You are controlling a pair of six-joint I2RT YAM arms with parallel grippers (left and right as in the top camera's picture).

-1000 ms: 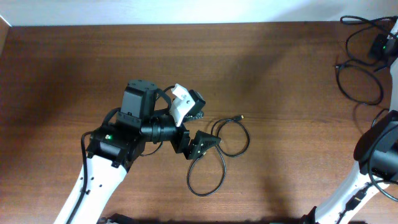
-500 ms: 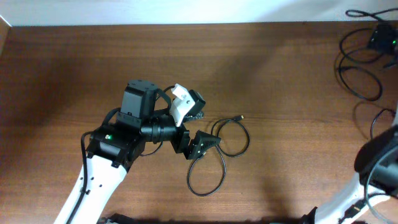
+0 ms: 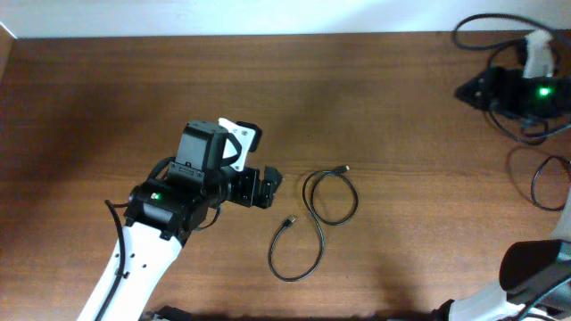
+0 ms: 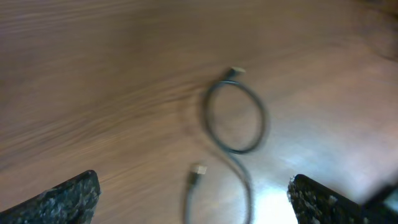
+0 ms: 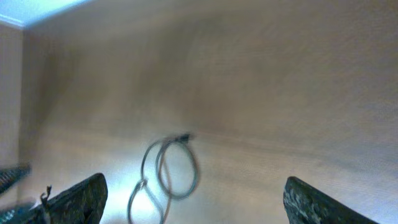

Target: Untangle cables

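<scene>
**Lone cable lies just right of the left arm, well away from the right arm**

Overhead: the cable lies by itself mid-worktop. It curls into two joined loops, so its length runs slantwise from the far-side plug back toward the near edge. The left end effector sits just beside it on its left, not touching. The right end effector is well apart at the far right corner, above further loops at the worktop's edge.

Left wrist: the left end effector is spread wide with nothing between its fingers. The cable lies straight ahead, with one plug close in front of the gap.

Right wrist: the right end effector is also spread and empty. The cable shows small and distant.

By this layout, the left arm is the nearer one, and a short reach forward would probably meet the near plug first.
</scene>
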